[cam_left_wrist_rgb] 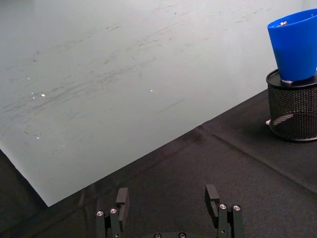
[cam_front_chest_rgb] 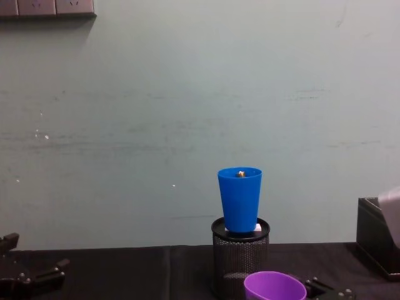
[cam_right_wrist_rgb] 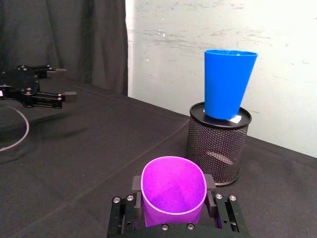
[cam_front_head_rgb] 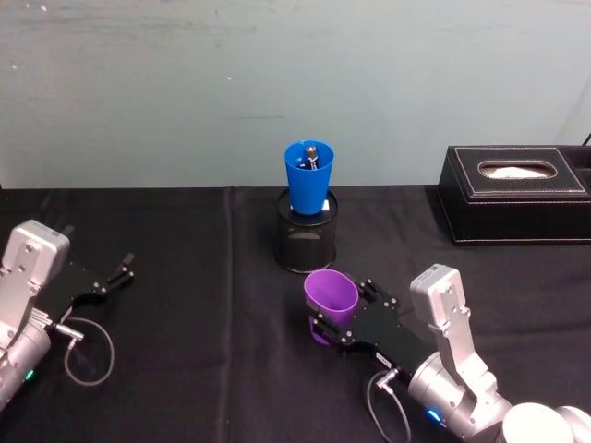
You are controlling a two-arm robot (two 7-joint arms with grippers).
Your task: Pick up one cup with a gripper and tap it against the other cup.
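Gripping one purple cup point(cam_front_head_rgb: 331, 297) in my right fingers point(cam_right_wrist_rgb: 210, 191), one blue cup point(cam_front_head_rgb: 308, 177) perched on one mesh holder point(cam_front_head_rgb: 306, 242), left fingers point(cam_left_wrist_rgb: 122, 199) spread, idle above the black surface point(cam_front_head_rgb: 203, 305).

Silver arms, black screw-studded tools point(cam_front_head_rgb: 340, 325), looping grey cables point(cam_front_head_rgb: 88, 351).

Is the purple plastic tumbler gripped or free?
Gripped: the right gripper is shut on the purple plastic tumbler, one finger against each side.

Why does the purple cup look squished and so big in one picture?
In the right wrist view the purple cup sits right by the lens, clamped in the right gripper, its rim pressed oval; in the head view it looks small.
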